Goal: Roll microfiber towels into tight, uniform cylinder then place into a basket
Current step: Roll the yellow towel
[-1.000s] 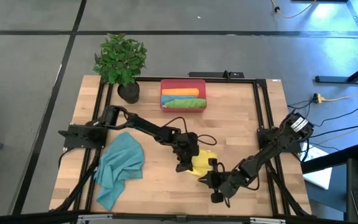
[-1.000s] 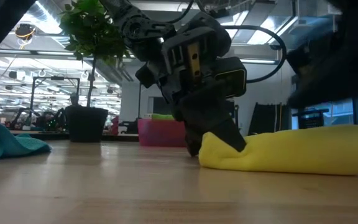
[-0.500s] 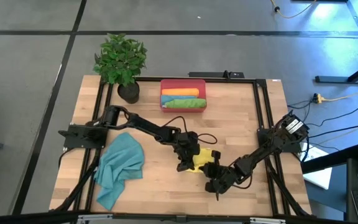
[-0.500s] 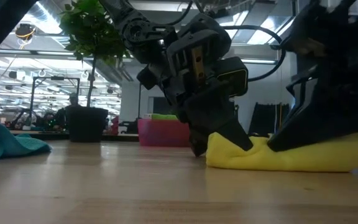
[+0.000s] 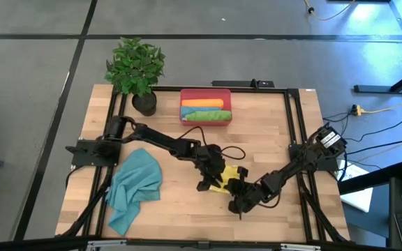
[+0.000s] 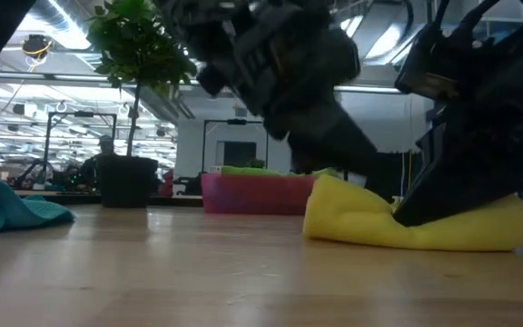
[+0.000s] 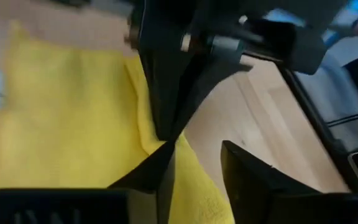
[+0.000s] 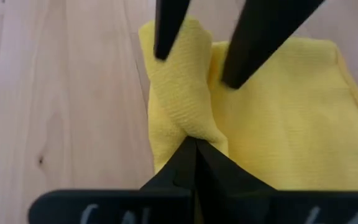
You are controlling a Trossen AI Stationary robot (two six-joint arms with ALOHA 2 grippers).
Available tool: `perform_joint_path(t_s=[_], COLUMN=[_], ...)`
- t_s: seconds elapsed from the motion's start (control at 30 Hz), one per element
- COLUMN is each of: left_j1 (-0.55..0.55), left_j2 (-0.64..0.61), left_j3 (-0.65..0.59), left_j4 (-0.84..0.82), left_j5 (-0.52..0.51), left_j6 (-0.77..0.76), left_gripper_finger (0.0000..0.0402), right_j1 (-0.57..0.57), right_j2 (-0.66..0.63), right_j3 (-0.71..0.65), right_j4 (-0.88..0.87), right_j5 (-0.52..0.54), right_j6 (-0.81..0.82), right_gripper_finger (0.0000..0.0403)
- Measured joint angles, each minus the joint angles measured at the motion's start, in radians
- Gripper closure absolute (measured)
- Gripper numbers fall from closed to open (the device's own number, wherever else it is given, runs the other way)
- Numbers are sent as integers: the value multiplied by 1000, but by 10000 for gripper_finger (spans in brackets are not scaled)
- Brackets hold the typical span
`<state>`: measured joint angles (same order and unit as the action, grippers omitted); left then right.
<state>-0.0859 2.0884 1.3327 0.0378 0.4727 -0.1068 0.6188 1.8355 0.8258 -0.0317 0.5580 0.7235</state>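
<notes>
Wooden table (image 5: 271,139), potted plant (image 5: 137,70), basket (image 5: 205,94), teal towel (image 5: 135,185), yellow towel (image 6: 407,222)

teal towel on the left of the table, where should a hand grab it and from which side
Judging by its pose, grip the teal towel at the raised, bunched folds near its middle, coming straight down from above. It lies crumpled and low on the table, so its flat edges offer little to pinch.
</notes>
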Motion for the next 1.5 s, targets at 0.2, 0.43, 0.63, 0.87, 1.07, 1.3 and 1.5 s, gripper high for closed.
perform_joint_path(t_s=[0.2,0.43,0.63,0.87,1.07,1.3,1.5], left_j1=[-60,-222,-309,-315,-296,-272,-257], left_j2=[-82,-60,-5,44,54,54,53], left_j3=[1,2,2,2,3,3,4], left_j4=[-55,-156,-147,-148,-144,-158,-157], left_j5=[-219,-556,-856,-989,-1002,-967,-938], left_j6=[192,549,774,886,929,930,923], left_gripper_finger=[262,261,259,259,260,298,352], right_j1=[-14,-30,-75,-94,-96,-96,-96], right_j2=[0,0,-3,-5,-5,-4,-4], right_j3=[0,0,0,0,-1,-2,-3], right_j4=[-23,-29,-27,-16,-4,9,11], right_j5=[-32,-55,-164,-200,-208,-210,-212], right_j6=[41,90,138,137,132,112,110], right_gripper_finger=[394,393,398,397,397,397,397])
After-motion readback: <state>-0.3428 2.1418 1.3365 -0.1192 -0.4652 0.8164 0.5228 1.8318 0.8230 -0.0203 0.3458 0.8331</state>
